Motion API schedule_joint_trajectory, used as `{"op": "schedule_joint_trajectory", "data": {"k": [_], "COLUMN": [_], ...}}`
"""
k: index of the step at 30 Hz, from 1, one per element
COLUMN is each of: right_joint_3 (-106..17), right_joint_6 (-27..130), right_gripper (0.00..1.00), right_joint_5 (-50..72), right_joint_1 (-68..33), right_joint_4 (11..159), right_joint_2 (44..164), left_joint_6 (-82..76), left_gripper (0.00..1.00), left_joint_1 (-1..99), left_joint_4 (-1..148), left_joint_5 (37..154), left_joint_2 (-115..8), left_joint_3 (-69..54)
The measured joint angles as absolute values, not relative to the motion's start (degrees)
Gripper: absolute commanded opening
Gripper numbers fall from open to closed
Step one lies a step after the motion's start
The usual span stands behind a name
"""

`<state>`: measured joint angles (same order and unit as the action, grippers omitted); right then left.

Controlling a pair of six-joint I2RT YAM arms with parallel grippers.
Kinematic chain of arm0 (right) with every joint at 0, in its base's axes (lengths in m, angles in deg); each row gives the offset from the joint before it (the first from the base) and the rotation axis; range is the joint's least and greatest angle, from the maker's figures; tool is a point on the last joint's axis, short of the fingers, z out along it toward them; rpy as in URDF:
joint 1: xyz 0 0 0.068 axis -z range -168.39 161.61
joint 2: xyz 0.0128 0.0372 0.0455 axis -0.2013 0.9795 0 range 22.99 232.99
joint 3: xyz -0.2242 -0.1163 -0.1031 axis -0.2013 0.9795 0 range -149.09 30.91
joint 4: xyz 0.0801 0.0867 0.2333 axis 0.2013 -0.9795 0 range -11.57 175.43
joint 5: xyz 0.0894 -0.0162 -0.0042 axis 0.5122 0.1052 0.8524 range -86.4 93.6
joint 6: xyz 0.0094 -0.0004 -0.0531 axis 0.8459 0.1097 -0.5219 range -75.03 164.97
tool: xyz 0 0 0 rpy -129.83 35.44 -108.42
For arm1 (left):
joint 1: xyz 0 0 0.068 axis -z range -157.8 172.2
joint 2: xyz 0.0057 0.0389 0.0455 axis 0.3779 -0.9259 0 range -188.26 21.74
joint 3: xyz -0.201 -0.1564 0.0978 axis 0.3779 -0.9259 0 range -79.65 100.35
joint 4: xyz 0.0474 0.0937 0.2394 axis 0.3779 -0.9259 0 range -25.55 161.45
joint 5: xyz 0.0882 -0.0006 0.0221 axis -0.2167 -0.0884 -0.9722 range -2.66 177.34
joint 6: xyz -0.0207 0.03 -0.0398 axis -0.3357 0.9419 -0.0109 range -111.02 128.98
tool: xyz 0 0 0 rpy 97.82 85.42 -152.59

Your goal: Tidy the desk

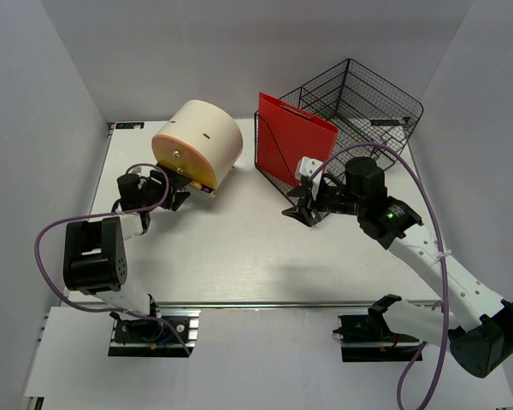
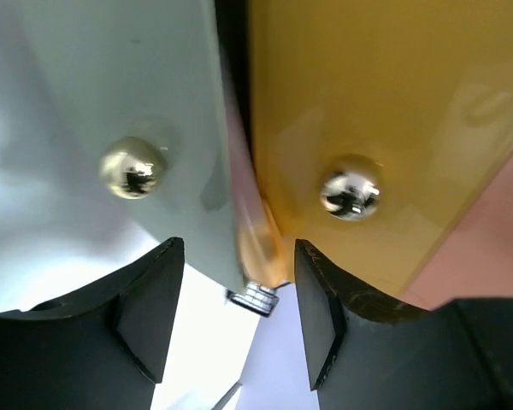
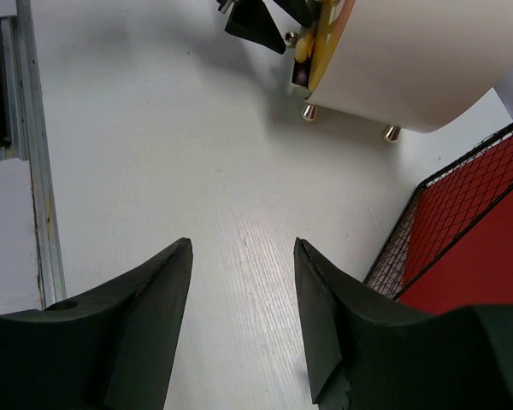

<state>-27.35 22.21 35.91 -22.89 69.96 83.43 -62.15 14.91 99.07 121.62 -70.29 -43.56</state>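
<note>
The white desk [image 1: 239,256] holds a cream cylinder [image 1: 201,137] lying on its side at the back left, its yellow drawer front with brass knobs facing the left arm. My left gripper [image 1: 178,190] is open at that front. In the left wrist view the fingers [image 2: 150,299] stand either side of the front's edge and a small knurled nut [image 2: 255,296], with a gap on both sides. My right gripper [image 1: 297,211] is open and empty, well above the desk [image 3: 154,154] beside the mesh rack. The cylinder [image 3: 419,60] shows ahead of it in the right wrist view.
A black mesh rack [image 1: 359,102] stands at the back right with a red folder [image 1: 292,141] upright in its front slot; the folder also shows in the right wrist view [image 3: 479,256]. A metal rail [image 1: 282,304] runs along the near edge. Grey walls close in on three sides.
</note>
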Motion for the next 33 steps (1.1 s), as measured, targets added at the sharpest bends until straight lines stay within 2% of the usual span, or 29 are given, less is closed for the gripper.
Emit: {"op": "schedule_joint_trajectory", "data": {"k": [5,12,16,19,20,23,28,33], "right_joint_3": [-27.3,-27.3,-27.3,-27.3,-27.3,-27.3,-27.2,-27.1], "right_joint_6": [22.2,22.1,22.0,21.9,21.8,21.8,21.4,20.8], "right_gripper": [0.57,0.57,0.57,0.57,0.57,0.57,0.57,0.57], "right_joint_5": [36.0,36.0,36.0,36.0,36.1,36.4,36.6,36.7], "right_joint_1": [-22.9,-22.9,-22.9,-22.9,-22.9,-22.9,-22.9,-22.5], "right_joint_4": [70.0,70.0,70.0,70.0,69.9,69.9,69.9,70.0], "right_joint_2": [83.4,83.4,83.4,83.4,83.4,83.5,83.5,83.5], "left_joint_6": [-58.8,-56.7,-54.8,-51.1,-48.7,-43.8,-38.8,-37.5], "left_gripper": [0.66,0.66,0.60,0.45,0.28,0.00,0.00,0.02], "left_joint_1": [14.9,14.9,14.9,14.9,14.9,14.9,14.9,14.9], "left_joint_4": [91.7,88.7,87.2,82.8,79.9,73.0,66.6,64.3], "left_joint_5": [120.7,119.8,119.8,119.5,119.1,116.9,113.0,110.8], "left_joint_2": [-70.2,-67.9,-64.8,-61.4,-60.1,-57.1,-55.2,-61.3], "left_joint_3": [-39.5,-38.1,-38.4,-38.2,-37.8,-36.3,-35.6,-35.1]}}
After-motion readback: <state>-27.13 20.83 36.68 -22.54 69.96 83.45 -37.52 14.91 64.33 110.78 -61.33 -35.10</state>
